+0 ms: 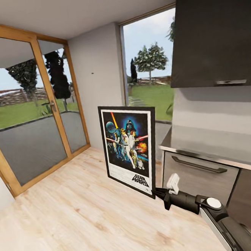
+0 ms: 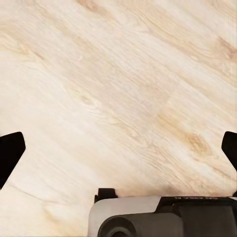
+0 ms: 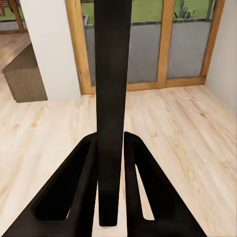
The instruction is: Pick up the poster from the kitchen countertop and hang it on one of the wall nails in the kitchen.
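Note:
The Star Wars poster [image 1: 129,148] stands upright in the air in front of me, black frame and white border facing the head camera. My right gripper [image 1: 157,193] is shut on its lower right corner. In the right wrist view the poster [image 3: 112,74] shows edge-on as a black strip clamped between the two fingers [image 3: 84,168] of the right gripper [image 3: 110,137]. A wall nail [image 1: 92,72] is a dark speck on the pale grey wall beyond the poster. The kitchen countertop [image 1: 218,144] lies at the right. My left gripper [image 2: 118,148] is open over bare wooden floor.
A wood-framed glass door [image 1: 34,122] fills the left wall and a tall window [image 1: 148,62] stands right of the nail wall. A dark upper cabinet [image 1: 216,33] hangs above the counter, with a handled drawer [image 1: 200,172] below. Wooden floor [image 1: 72,214] stretches ahead.

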`<state>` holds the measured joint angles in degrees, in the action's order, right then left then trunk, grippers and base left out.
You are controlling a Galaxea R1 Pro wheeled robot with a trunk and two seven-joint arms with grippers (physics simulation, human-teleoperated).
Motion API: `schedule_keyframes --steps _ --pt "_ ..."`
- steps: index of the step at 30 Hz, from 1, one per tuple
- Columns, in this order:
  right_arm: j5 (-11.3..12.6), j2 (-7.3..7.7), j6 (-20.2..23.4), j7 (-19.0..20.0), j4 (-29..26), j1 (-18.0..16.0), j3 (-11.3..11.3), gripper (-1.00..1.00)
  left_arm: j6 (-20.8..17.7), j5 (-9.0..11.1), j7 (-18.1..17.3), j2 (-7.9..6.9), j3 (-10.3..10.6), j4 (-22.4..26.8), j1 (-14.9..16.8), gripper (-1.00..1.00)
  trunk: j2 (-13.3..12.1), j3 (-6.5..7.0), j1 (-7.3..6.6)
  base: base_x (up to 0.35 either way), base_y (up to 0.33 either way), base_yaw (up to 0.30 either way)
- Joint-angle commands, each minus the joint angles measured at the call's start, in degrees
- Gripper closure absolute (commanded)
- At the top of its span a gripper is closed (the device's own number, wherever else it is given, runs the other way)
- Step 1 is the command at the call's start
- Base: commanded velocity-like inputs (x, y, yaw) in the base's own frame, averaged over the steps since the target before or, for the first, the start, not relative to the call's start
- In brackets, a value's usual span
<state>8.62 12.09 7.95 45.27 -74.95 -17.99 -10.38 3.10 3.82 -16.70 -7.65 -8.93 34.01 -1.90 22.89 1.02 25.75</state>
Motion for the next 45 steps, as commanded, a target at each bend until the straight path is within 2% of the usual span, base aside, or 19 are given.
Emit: schedule_keyframes --steps 1,9,26,45 --pt "0.75 0.03 0.67 0.11 0.05 -0.03 -0.08 1.00 -0.02 0.39 -0.35 0.01 -0.12 0.01 -0.03 -1.00 0.03 0.00 0.03 0.131 0.296 0.001" --pt "0.73 0.03 0.66 0.11 0.15 -0.03 -0.08 1.00 -0.02 0.39 -0.35 0.01 -0.12 0.01 -0.03 -1.00 0.03 0.00 0.03 0.142 0.296 0.051" --pt "0.72 0.03 0.66 0.13 0.15 -0.03 -0.08 1.00 -0.02 0.39 -0.35 0.01 -0.12 0.01 -0.03 -1.00 0.03 0.00 0.03 0.223 0.283 0.252" --pt "0.84 0.05 0.66 0.17 0.15 -0.03 -0.08 1.00 -0.02 0.39 -0.35 0.01 -0.12 0.01 -0.03 -1.00 0.03 0.00 0.03 0.245 0.274 0.018"
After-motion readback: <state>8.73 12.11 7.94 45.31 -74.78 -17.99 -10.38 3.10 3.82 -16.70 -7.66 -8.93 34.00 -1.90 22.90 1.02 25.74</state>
